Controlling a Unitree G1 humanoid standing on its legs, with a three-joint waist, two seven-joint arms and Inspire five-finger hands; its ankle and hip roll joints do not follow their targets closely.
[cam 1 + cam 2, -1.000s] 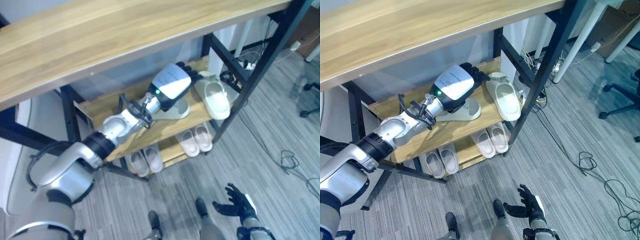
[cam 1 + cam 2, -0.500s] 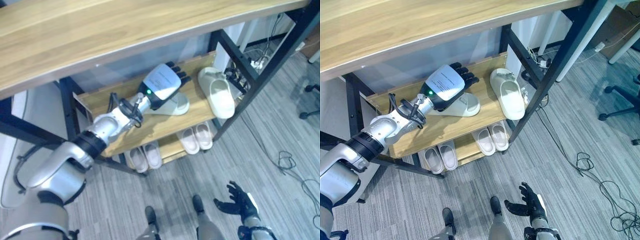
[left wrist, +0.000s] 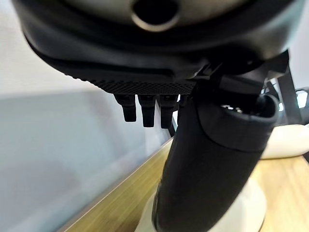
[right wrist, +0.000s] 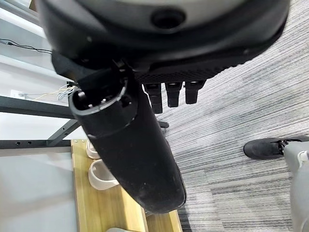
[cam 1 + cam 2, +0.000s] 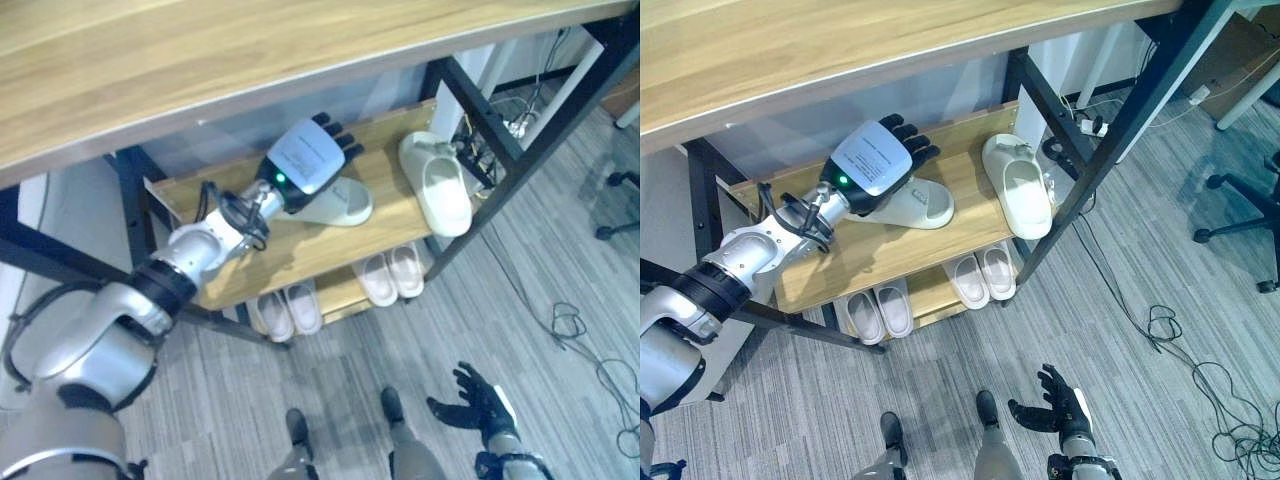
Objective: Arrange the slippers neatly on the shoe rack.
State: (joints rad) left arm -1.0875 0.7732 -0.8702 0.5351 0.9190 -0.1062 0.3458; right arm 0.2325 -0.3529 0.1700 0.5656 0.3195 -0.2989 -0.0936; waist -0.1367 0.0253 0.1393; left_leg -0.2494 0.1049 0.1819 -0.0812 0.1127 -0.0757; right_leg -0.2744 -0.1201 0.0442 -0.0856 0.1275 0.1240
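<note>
A cream slipper lies on its side along the upper shelf of the wooden shoe rack. My left hand lies over its left end, open with straight fingers, and its thumb stands above the pale sole; I cannot tell whether it touches. A second cream slipper rests sole down at the shelf's right end, its heel hanging over the front edge. My right hand hangs low above the floor, open with spread fingers and holding nothing.
Two pale pairs stand on the lower shelf. A wooden tabletop overhangs the rack, and a black frame leg slants past its right end. Cables lie on the grey floor, with a chair base at the right.
My left hand has drawn back to the left along the upper shelf, uncovering more of the slipper beneath it. The camera has shifted a little. The right hand has stayed where it was.
</note>
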